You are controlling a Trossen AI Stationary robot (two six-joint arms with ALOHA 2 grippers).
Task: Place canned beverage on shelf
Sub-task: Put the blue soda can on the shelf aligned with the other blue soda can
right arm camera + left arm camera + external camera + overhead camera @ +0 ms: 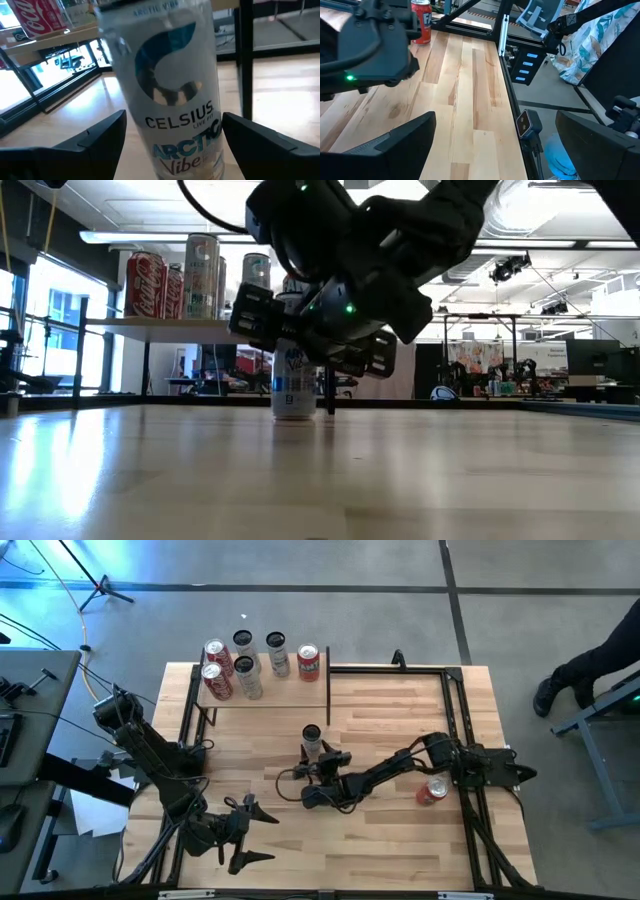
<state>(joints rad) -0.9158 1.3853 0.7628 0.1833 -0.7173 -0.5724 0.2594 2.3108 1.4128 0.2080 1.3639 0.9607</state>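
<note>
The small pale plain-wood shelf [270, 690] with thin black metal posts stands toward eleven o'clock on the striped plank tabletop [390, 720], and it already carries a cluster of cans. In the high view I count six: two red ones and a silver one on its left part, two dark-topped silver ones behind, and a red one at its right end. That part of the stocking looks done.

The tall white-and-blue Celsius beverage can [312, 741] is the one to be grasped now. It stands upright on the tabletop near the middle, at about five o'clock from the shelf and well apart from it. The right gripper [322, 766] sits just at the can's six o'clock side. In the right wrist view its two dark fingers [92, 137] flank the can on either side with visible gaps, so the jaws are spread and not yet grasping anything. In the low view the can's base rests flat on the wood.

By my judgement, the grasp, the lift and the carry to the shelf all remain. One more red can [433, 790] stands upright at about four o'clock on the table, apparently still waiting.

The left gripper [250, 832] waits near seven o'clock, its fingers spread wide and empty.
</note>
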